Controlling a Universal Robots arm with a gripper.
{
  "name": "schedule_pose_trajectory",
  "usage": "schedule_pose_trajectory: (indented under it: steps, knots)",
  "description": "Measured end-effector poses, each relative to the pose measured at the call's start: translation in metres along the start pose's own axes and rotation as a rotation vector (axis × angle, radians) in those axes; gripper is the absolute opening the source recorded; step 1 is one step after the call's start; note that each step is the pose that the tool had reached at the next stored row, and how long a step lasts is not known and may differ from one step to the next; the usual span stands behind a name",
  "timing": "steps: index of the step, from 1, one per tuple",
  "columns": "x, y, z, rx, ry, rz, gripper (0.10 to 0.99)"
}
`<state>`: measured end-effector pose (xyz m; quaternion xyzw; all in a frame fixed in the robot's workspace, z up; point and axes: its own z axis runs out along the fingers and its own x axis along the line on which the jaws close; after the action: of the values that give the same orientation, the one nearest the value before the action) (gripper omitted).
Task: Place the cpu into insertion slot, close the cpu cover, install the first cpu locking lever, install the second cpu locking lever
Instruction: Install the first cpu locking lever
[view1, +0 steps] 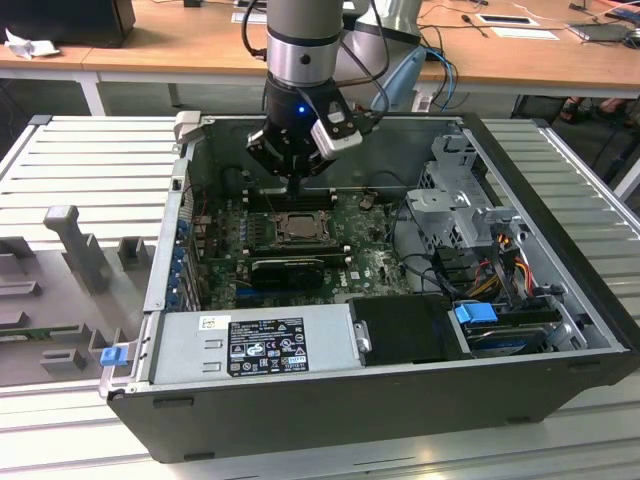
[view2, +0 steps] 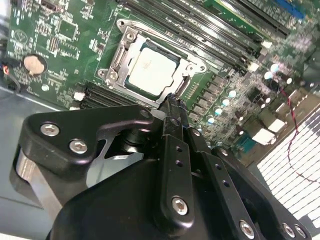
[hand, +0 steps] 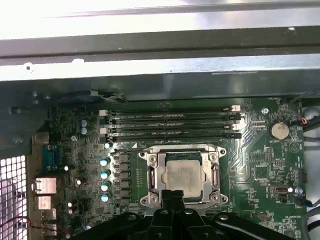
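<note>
The cpu (view2: 152, 70) (hand: 182, 175) (view1: 297, 226) lies flat in the insertion slot (view2: 183, 85) on the green motherboard (view1: 372, 258), silver top up. The cpu cover (view2: 121, 56) (hand: 152, 175) is a metal frame lying down around the chip. My gripper (view2: 172, 102) (hand: 173, 196) (view1: 293, 188) hangs just above the socket's edge. Its fingers are shut together into one narrow tip with nothing between them. A thin wire lever (hand: 131, 148) runs along the socket side nearest the memory slots.
The board sits inside an open computer case (view1: 300, 420). Long black memory slots (hand: 170, 125) lie beside the socket. A power supply (view1: 265, 345), a metal drive cage (view1: 455, 205) and loose cables (view1: 490, 272) crowd the exterior view's right and front. A coin battery (hand: 278, 131) sits nearby.
</note>
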<state>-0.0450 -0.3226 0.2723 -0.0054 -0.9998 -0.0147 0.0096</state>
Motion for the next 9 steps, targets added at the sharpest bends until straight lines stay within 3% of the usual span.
schedule_pose_trajectory:
  steps: [4, 6, 9]
  knots:
    - [0.0035, -0.0001, 0.0006, -0.001, -0.0097, -0.017, 0.106]
    - [0.0098, -0.0001, 0.0011, -0.002, -0.0171, -0.018, 0.106]
    - [0.0193, -0.0002, 0.0015, -0.002, -0.0216, -0.018, 0.106]
